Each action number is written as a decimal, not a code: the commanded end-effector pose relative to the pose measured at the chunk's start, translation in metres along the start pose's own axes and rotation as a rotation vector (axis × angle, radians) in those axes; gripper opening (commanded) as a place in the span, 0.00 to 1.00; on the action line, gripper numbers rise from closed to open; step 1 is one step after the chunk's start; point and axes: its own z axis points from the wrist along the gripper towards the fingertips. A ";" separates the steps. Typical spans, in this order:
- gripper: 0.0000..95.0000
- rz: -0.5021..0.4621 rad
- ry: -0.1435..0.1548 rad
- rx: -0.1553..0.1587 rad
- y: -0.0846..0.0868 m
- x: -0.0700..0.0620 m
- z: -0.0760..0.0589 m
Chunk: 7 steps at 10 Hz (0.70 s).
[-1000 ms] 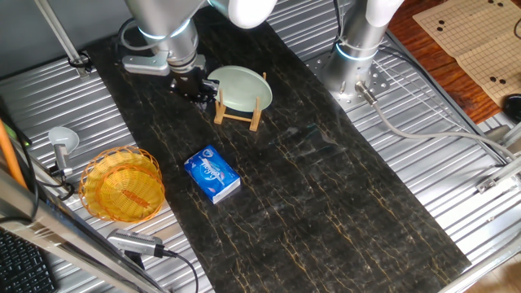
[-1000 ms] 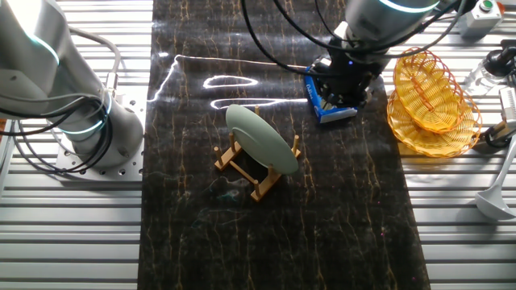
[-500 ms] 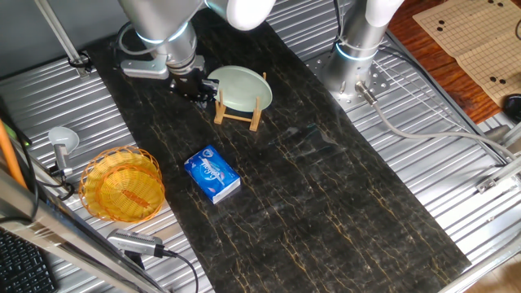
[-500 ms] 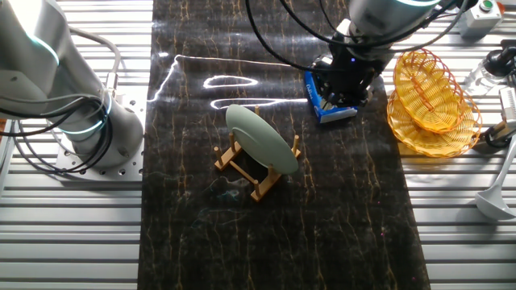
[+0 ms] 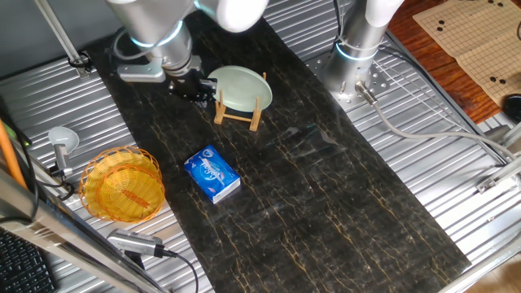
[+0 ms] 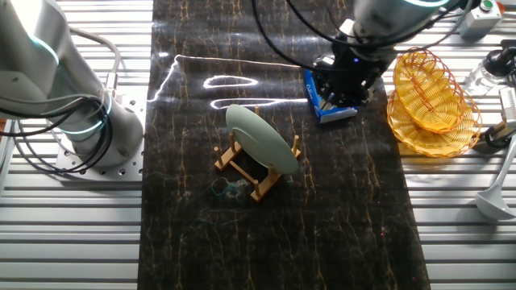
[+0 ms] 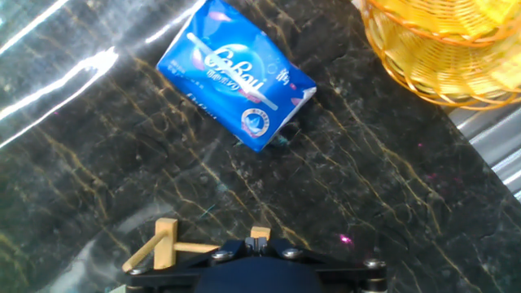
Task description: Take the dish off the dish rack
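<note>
The pale mint-green dish [image 5: 241, 86] stands tilted on edge in the small wooden dish rack [image 5: 237, 116] at the far end of the dark mat. It also shows in the other fixed view [image 6: 260, 138], leaning in the rack [image 6: 251, 179]. My gripper [image 5: 195, 89] hangs just left of the dish, apart from it, and holds nothing. In the other fixed view the gripper [image 6: 339, 85] is beside the rack, in front of the tissue pack. In the hand view the gripper [image 7: 260, 242] is at the bottom edge with its jaws together, and rack pegs [image 7: 166, 242] show beside it.
A blue tissue pack [image 5: 212, 174] lies mid-mat and shows in the hand view [image 7: 237, 74]. A yellow-orange woven basket [image 5: 123, 184] sits left of the mat. A second arm's base [image 5: 352, 57] stands at the back right. A ladle [image 5: 61, 144] lies at the left.
The gripper has stayed in place beside the rack. The dish and rack have not moved.
</note>
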 end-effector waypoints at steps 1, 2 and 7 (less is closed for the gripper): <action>0.00 -0.052 -0.002 0.005 0.002 0.002 0.000; 0.00 -0.047 -0.001 0.006 0.002 0.002 0.000; 0.00 -0.050 0.011 0.015 0.003 0.002 -0.002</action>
